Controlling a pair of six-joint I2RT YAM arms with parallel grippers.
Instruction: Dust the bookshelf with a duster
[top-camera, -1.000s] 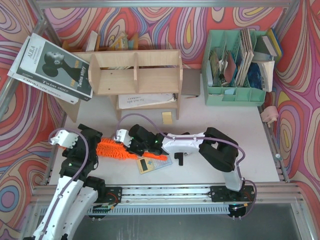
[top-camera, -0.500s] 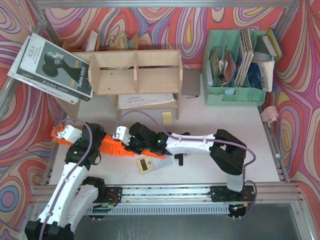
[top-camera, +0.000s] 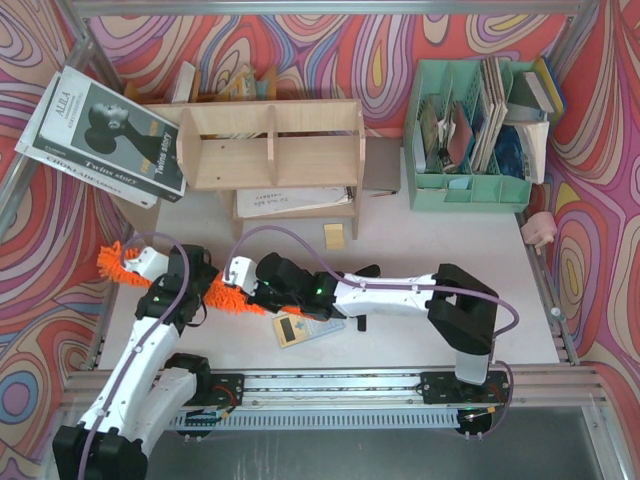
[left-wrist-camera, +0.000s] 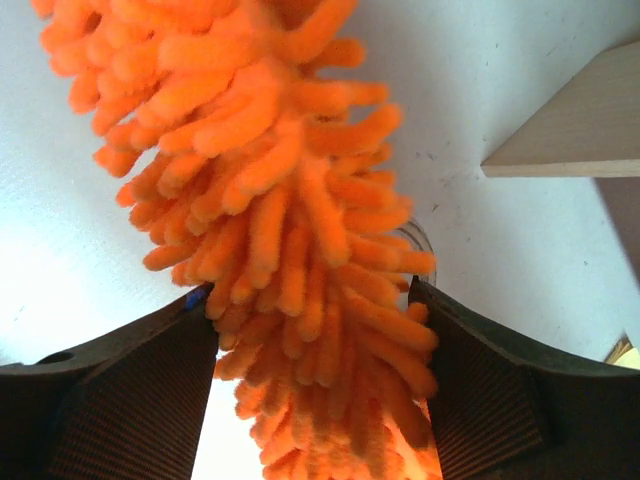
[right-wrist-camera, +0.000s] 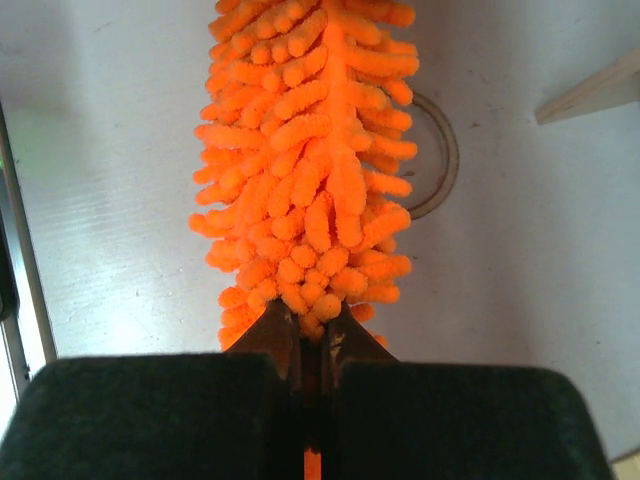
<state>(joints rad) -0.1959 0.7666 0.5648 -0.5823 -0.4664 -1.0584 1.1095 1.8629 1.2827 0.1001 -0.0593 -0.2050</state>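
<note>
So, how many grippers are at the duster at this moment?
2. The right gripper is shut on the duster where its fluff ends. The left gripper is further left and has the fluffy part between its jaws. Neither is hidden.

left arm: white links, black joints | right arm: long white link, bulky black joints | cables: lilac, one looped along each arm | bases: black, squat | left fingers: dark, finely ribbed pads | right fingers: black, matte, blocky
</note>
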